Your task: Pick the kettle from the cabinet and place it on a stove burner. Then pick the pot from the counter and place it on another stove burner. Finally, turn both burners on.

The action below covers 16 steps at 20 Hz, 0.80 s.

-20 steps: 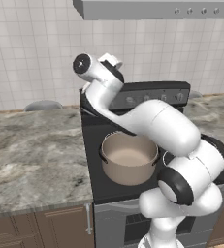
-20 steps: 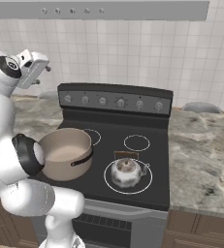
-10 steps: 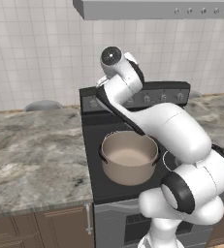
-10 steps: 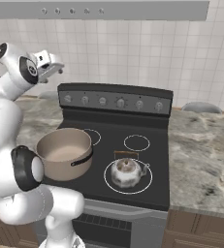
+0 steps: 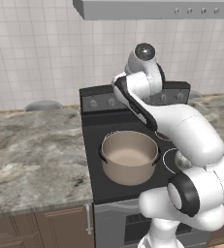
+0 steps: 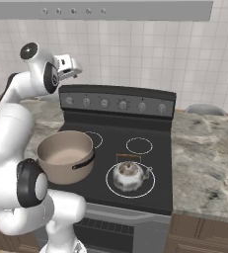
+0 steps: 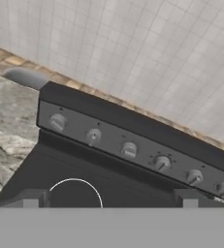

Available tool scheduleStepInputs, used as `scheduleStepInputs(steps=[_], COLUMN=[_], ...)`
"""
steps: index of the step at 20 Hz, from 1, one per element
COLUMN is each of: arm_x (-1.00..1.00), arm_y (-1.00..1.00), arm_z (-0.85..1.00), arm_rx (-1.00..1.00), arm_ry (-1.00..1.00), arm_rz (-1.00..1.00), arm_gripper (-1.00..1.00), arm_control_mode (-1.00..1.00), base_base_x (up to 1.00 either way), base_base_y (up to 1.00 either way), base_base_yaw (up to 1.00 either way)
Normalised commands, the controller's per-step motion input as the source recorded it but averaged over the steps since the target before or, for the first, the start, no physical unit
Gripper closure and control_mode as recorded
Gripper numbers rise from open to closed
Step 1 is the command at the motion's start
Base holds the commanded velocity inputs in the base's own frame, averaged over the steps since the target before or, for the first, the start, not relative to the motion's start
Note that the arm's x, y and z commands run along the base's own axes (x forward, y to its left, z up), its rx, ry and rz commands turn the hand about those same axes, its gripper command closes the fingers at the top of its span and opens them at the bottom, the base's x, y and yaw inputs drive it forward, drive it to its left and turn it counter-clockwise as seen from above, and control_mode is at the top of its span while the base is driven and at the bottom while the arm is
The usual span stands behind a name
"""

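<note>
The beige pot (image 5: 128,157) (image 6: 66,156) sits on the front left burner of the black stove (image 6: 100,138). On the front right burner stands the small silver kettle (image 6: 129,176). My gripper (image 6: 72,68) hovers above the left end of the stove's back panel, apart from it. In the hand view my gripper (image 7: 109,201) is open and empty, its fingertips (image 7: 31,198) wide apart, facing the row of grey knobs (image 7: 129,150) and a rear burner ring (image 7: 74,193). The cabinet is below the counter.
The marble counter (image 5: 36,150) (image 6: 209,153) runs on both sides of the stove. A grey domed object (image 5: 43,104) rests by the tiled wall on the left, another (image 6: 204,108) on the right. A steel range hood (image 5: 152,7) hangs overhead.
My arm has swung right, carrying the hand from left of the stove to above its back panel. The pot and the kettle have not moved. The gripper has stayed open.
</note>
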Motion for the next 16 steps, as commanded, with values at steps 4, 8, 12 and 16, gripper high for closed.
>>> scheduleStepInputs(steps=[4,8,12,16], arm_x=[0.00,0.00,0.00,0.00], arm_y=[-0.47,-0.49,-0.52,-0.52], arm_z=[0.00,0.00,0.00,0.00], arm_rx=[0.17,0.16,0.15,0.11], arm_ry=[0.02,0.02,0.03,0.04], arm_rz=[0.05,0.03,0.00,0.00], arm_gripper=[-1.00,-1.00,-1.00,-1.00], arm_control_mode=[-1.00,-1.00,-1.00,-1.00], base_base_x=[0.00,0.00,0.00,0.00], base_base_y=[0.00,0.00,0.00,0.00], base_base_yaw=[0.00,0.00,0.00,0.00])
